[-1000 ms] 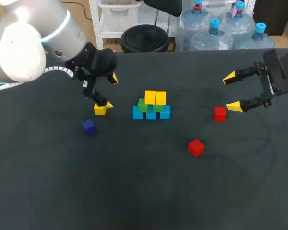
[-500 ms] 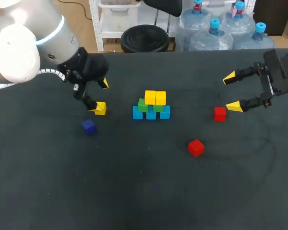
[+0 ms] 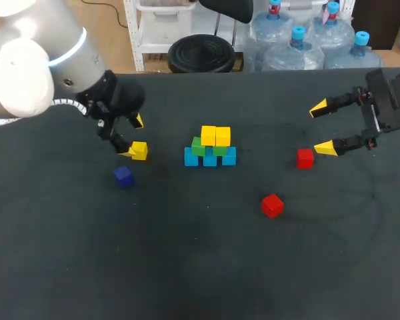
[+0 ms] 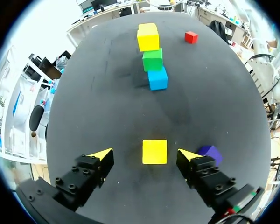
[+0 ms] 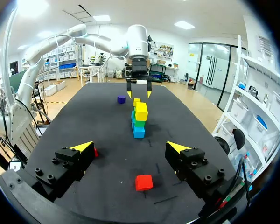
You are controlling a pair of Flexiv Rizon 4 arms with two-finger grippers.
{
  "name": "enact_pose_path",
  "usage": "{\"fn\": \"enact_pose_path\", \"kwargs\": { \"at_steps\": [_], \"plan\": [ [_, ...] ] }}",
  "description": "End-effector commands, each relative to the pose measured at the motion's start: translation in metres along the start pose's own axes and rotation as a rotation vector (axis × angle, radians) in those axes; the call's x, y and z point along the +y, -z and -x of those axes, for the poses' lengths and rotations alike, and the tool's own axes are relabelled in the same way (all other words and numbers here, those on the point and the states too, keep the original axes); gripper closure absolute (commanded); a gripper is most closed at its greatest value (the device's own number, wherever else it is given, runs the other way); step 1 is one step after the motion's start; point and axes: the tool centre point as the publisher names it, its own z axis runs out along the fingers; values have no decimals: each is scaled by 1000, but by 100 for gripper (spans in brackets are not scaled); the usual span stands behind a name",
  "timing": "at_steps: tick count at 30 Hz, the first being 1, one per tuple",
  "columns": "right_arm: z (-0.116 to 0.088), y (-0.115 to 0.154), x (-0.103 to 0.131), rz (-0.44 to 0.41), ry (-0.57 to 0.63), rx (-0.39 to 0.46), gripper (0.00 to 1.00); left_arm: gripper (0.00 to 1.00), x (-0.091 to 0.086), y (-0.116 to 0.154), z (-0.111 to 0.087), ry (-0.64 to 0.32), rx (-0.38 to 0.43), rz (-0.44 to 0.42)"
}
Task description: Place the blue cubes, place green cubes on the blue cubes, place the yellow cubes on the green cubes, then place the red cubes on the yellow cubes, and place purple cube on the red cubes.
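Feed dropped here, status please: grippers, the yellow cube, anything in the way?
Left gripper open, straddling yellow cube, not touching. Right gripper open, empty. Purple cube beside left finger.

Overhead light is falling evenly on the cube stack (image 3: 210, 148); soft shadow is lying beside it (faint on the dark table (image 3: 200, 267)); glare is blooming beyond.

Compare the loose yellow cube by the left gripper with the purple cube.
The yellow cube lies between the open fingers of the left gripper, touched by neither; the purple cube lies outside them, beside one finger that partly hides it in the left wrist view. The yellow cube is nearer the stack than the purple cube. Both rest singly on the table, unstacked.
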Motion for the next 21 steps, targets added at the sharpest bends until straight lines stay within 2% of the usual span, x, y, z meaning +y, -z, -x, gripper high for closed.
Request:
{"fn": "enact_pose_path", "kwargs": {
  "at_steps": [1,9,16,19,21],
  "plan": [
    [0,0,0,-1,1,-1,0,13,-1,-1,-3,-1,-2,-6],
    [0,0,0,-1,1,-1,0,13,-7,-7,-1,6,-4,-19],
    [0,0,0,-1,1,-1,0,20,-10,-13,-3,14,-6,-26],
    [0,0,0,-1,1,-1,0,38,-9,-14,-5,21,-5,-25],
    [0,0,0,-1,1,-1,0,42,-9,-14,-6,23,-6,-24]
  ]
}}
